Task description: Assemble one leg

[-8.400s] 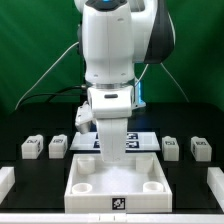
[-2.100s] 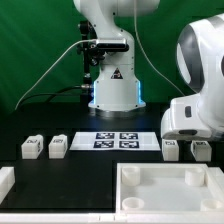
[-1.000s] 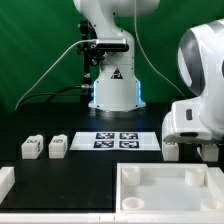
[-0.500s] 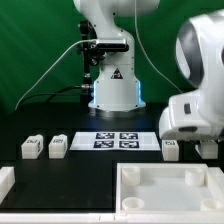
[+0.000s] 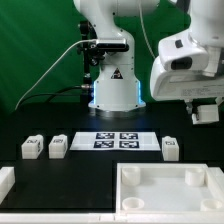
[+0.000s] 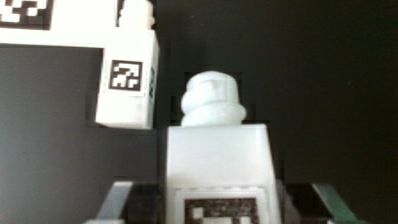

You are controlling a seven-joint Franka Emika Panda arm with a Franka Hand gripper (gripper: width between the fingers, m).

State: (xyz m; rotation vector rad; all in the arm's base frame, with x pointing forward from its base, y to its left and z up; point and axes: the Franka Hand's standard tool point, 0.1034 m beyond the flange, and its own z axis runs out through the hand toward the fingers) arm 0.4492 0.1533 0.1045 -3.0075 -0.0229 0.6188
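Wrist view: fingers (image 6: 121, 196) are pinching the leg (image 6: 217, 140) by both flanks, peg end leading, over the black bench (image 6: 302, 60). A second leg (image 6: 125, 85) is lying beneath.

Exterior view: gripper (image 5: 205, 113) is hanging high at the exterior view's right. Step judged: carrying. Next move: lining the peg up over a corner socket of the tray piece (image 5: 165, 190). A green curtain (image 5: 40, 40) is backing the room.
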